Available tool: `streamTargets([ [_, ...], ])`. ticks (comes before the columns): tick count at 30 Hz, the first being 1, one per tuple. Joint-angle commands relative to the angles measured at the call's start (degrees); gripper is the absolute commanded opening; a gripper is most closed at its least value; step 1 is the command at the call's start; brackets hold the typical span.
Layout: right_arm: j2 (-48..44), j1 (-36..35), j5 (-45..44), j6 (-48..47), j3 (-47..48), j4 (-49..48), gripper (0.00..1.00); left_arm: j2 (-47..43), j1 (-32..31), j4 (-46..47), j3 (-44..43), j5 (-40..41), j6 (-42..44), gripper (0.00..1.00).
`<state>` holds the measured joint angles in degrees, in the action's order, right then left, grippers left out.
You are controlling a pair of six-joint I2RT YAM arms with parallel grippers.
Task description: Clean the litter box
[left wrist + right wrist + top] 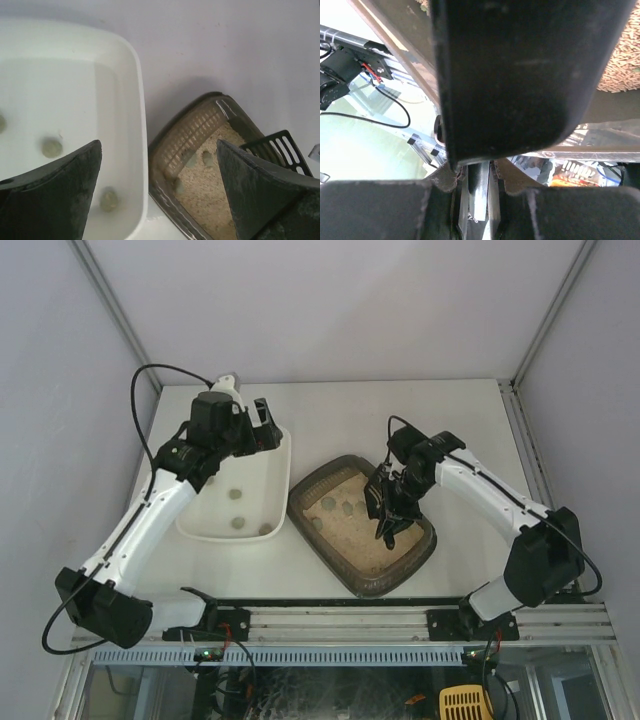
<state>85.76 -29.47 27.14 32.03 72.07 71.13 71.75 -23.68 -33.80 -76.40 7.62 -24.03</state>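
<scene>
Your litter box (pixel 192 137) sits in the middle of the table (pixel 400 420), just beside the white tray (pixel 220 508) on its left. Your right gripper (pixel 385 505) hangs over the sandy litter, clenched on the black slotted scoop (pixel 277 147). Your left gripper (pixel 157 145) hovers above the tray's far end, fingers spread wide and holding nothing. A few grey lumps (pixel 51 147) lie in the tray.

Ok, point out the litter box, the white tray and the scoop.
litter box (pixel 192 135): left wrist view, on its inner wall.
white tray (pixel 258 480): top view, on its bare floor.
scoop (pixel 279 149): left wrist view, on its slotted blade.
</scene>
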Motion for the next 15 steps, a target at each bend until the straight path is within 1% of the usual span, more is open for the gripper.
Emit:
streamTargets([
  [1, 1.8, 0.6, -2.8, -2.4, 4.9, 6.6, 0.00, 0.7, 3.9, -0.7, 4.1, -15.9, -13.3, 1.00],
  [3, 3.5, 0.6, -3.0, -2.8, 6.4, 8.1, 0.00, 2.1, 5.4, -0.8, 4.3, -20.1, -16.5, 1.00],
  [5, 5.2, 0.4, -4.1, -3.0, 7.7, 9.8, 0.00, 3.2, 6.9, -1.2, 3.8, -22.2, -18.3, 1.00],
  [7, 6.5, -0.1, -5.1, -3.1, 8.5, 10.7, 0.00, 3.8, 7.6, -1.9, 3.2, -21.5, -19.3, 1.00],
  [10, 8.0, -1.2, -5.2, -3.1, 8.6, 11.2, 0.00, 3.7, 8.9, -3.1, 3.7, -17.4, -22.8, 1.00],
  [15, 9.8, -2.6, -6.5, -2.7, 8.7, 11.5, 0.00, 1.3, 10.3, -0.5, 8.0, -19.5, -26.9, 1.00],
])
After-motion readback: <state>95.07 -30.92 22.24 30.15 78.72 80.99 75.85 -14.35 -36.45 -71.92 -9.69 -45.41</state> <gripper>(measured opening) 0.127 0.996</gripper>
